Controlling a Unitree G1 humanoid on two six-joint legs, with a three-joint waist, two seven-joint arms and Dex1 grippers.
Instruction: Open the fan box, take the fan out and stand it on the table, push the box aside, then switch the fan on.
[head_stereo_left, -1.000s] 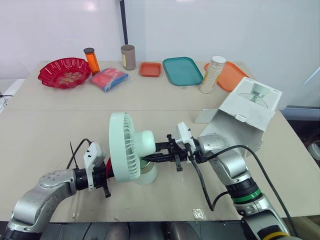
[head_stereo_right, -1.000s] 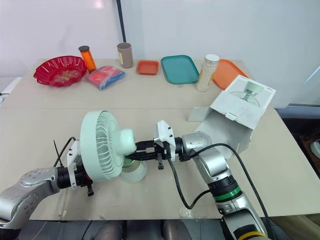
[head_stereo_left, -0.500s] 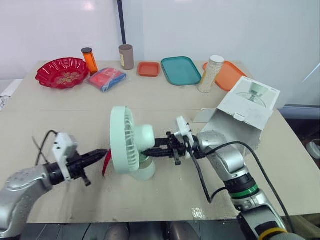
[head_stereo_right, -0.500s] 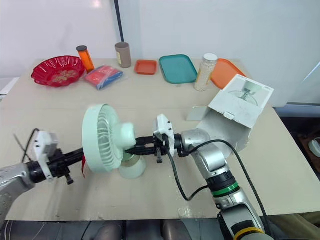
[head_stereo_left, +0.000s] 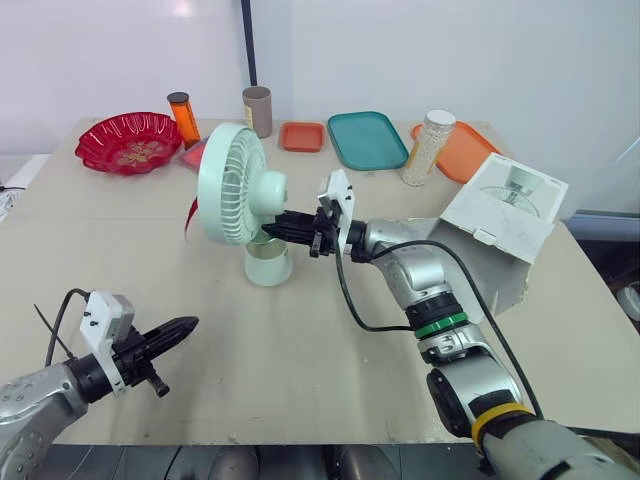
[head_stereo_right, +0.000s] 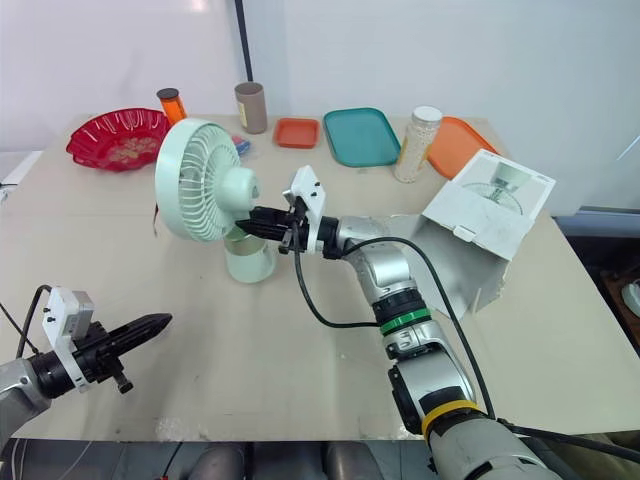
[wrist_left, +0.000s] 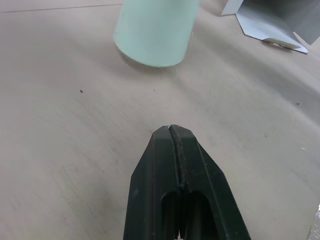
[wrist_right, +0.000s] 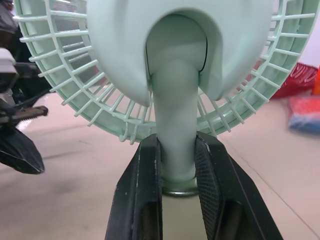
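right wrist view: right tool (wrist_right: 177, 142) grasps the upright pale green plastic fan (head_stereo_left: 232, 185), white cardboard box (head_stereo_left: 505, 205) nearest that arm.

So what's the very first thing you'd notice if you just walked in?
The big mint-green fan pops out first, upright in the middle of the table, with the right gripper pinching its neck from behind. Next is the open white fan box lying on its side at the table's right edge. The left gripper hovers shut near the front left.
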